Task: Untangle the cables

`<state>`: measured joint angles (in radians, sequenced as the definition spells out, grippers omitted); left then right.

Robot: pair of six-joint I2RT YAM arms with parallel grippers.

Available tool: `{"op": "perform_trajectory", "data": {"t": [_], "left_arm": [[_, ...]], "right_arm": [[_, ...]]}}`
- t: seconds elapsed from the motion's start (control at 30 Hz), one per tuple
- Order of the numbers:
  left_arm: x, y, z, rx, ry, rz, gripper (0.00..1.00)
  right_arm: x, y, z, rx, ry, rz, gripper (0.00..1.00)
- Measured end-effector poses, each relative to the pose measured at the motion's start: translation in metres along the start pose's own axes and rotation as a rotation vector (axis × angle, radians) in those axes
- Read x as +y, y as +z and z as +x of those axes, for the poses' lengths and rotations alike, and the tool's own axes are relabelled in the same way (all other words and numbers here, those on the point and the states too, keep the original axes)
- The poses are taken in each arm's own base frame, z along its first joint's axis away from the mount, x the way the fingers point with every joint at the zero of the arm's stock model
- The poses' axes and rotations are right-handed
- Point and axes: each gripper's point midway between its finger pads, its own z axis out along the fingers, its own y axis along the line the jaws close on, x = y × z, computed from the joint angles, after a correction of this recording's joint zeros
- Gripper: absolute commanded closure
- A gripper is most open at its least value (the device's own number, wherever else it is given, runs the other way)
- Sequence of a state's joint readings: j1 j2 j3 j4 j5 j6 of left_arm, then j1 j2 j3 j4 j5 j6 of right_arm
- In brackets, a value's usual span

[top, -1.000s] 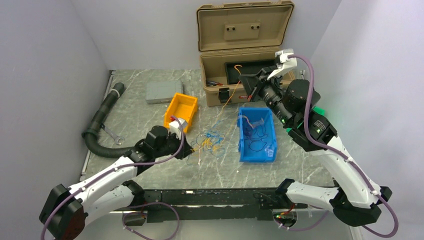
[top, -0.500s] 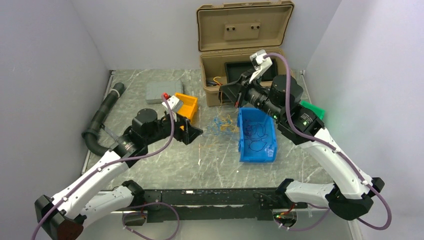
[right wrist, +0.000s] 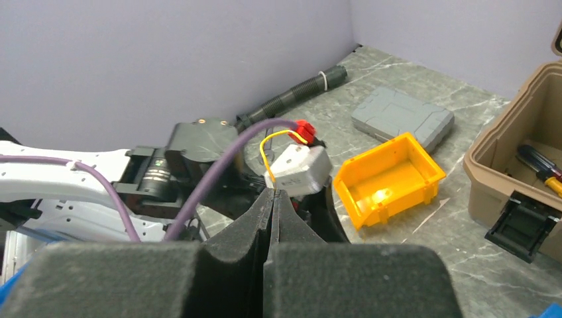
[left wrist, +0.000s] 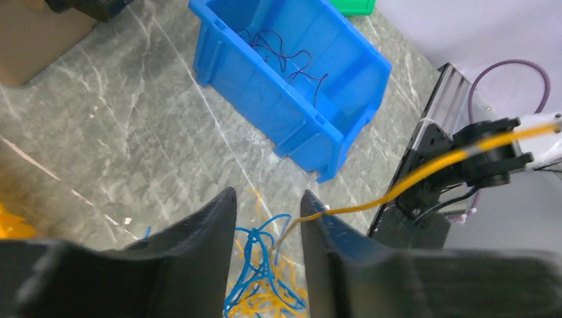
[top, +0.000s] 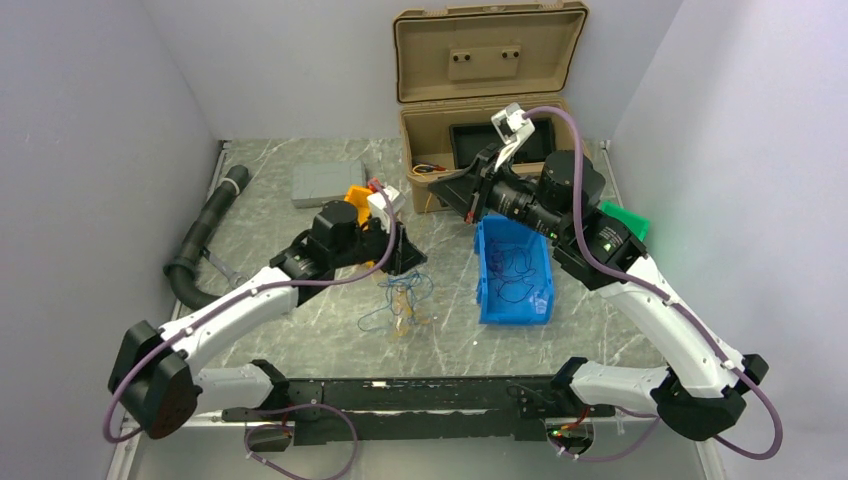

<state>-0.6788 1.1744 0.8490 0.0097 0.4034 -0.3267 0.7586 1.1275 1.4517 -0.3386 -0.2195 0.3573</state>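
Observation:
The cables (top: 400, 300) lie as a loose tangle of thin blue and yellow wires on the marble table, left of the blue bin (top: 515, 310). My left gripper (top: 410, 262) hangs well above them, open. In the left wrist view the tangle (left wrist: 265, 278) shows between the spread fingers (left wrist: 199, 245), and one yellow wire (left wrist: 411, 182) rests against the right fingertip. My right gripper (top: 432, 183) is shut on that yellow wire (right wrist: 265, 156), its tips (right wrist: 273, 192) close over the left wrist camera. Dark wires (left wrist: 285, 56) lie inside the blue bin (left wrist: 265, 93).
An open tan case (top: 480, 100) with tools stands at the back. A yellow bin (right wrist: 397, 192) and a grey box (right wrist: 401, 119) sit behind the left arm. A black corrugated hose (top: 205, 235) and a wrench (top: 220, 265) lie at the left. A green object (top: 625, 218) sits behind the right arm.
My left gripper opened and swung right to hang over the tangle. My right gripper moved left from the case, still shut on the yellow wire. The tangle shifted and now lies nearer.

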Motion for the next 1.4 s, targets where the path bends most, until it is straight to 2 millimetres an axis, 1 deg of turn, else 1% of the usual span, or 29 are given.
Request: {"op": "perform_trajectory", "data": {"t": [0.07,0.1,0.2,0.3,0.33,0.37,0.43,0.5,0.57,0.63,0.77,0.9,0.97,1.0,1.03,1.1,1.13,1.23,1.3,1.33,1.37,1.4], "left_arm": [[0.003,0.007,0.004,0.020,-0.013,-0.003,0.98],[0.005,0.010,0.006,0.029,-0.011,-0.007,1.00],[0.004,0.010,0.006,0.027,-0.013,-0.008,1.00],[0.001,0.006,0.000,0.008,-0.006,-0.005,1.00],[0.000,0.004,-0.002,0.001,-0.003,-0.004,1.00],[-0.002,0.002,-0.005,-0.007,0.001,-0.001,1.00],[-0.005,-0.003,-0.009,-0.020,0.003,0.001,1.00],[-0.007,-0.009,-0.012,-0.020,-0.004,-0.007,1.00],[-0.008,-0.013,-0.018,-0.025,-0.015,-0.014,1.00],[-0.008,-0.016,-0.024,-0.031,-0.029,-0.018,1.00],[-0.007,-0.024,-0.036,-0.059,-0.054,-0.019,1.00],[-0.012,-0.029,-0.042,-0.072,-0.071,0.005,1.00],[-0.019,-0.030,-0.045,-0.070,-0.071,0.041,1.00],[-0.023,-0.031,-0.045,-0.068,-0.073,0.055,1.00],[-0.028,-0.031,-0.047,-0.068,-0.070,0.083,1.00],[-0.036,-0.033,-0.050,-0.066,-0.064,0.122,1.00],[-0.042,-0.035,-0.052,-0.064,-0.059,0.151,1.00],[-0.055,-0.039,-0.060,-0.070,-0.041,0.210,1.00],[-0.061,-0.042,-0.064,-0.073,-0.030,0.237,1.00],[-0.063,-0.043,-0.066,-0.075,-0.026,0.246,1.00],[-0.064,-0.043,-0.067,-0.077,-0.023,0.251,1.00],[-0.065,-0.044,-0.067,-0.077,-0.022,0.255,1.00]], "right_arm": [[0.000,0.000,0.000,-0.001,0.002,-0.001,1.00],[0.000,0.000,0.000,-0.001,0.002,-0.001,1.00],[0.000,0.000,-0.001,-0.004,0.002,0.001,1.00],[-0.002,-0.003,-0.001,-0.015,0.000,0.016,0.84],[-0.004,-0.004,0.000,-0.018,0.002,0.024,0.75],[-0.007,-0.006,0.002,-0.020,0.001,0.035,0.68],[-0.013,-0.007,0.008,-0.017,0.005,0.061,0.60],[-0.021,-0.006,0.019,0.000,0.008,0.088,0.52],[-0.032,-0.004,0.036,0.029,0.014,0.123,0.44],[-0.043,-0.003,0.056,0.068,0.025,0.156,0.40],[-0.064,-0.010,0.106,0.158,0.039,0.213,0.32],[-0.076,-0.025,0.156,0.225,0.050,0.216,0.20],[-0.077,-0.029,0.181,0.259,0.054,0.181,0.15],[-0.076,-0.030,0.190,0.272,0.057,0.167,0.14],[-0.076,-0.029,0.200,0.285,0.056,0.143,0.14],[-0.074,-0.028,0.208,0.298,0.056,0.115,0.15],[-0.072,-0.026,0.209,0.298,0.053,0.102,0.17],[-0.066,-0.017,0.203,0.269,0.036,0.048,0.24],[-0.061,-0.011,0.201,0.257,0.030,0.007,0.44],[-0.057,-0.008,0.200,0.252,0.026,-0.019,0.56],[-0.054,-0.006,0.198,0.246,0.023,-0.041,0.72],[-0.050,-0.004,0.197,0.238,0.022,-0.062,0.84]]}}
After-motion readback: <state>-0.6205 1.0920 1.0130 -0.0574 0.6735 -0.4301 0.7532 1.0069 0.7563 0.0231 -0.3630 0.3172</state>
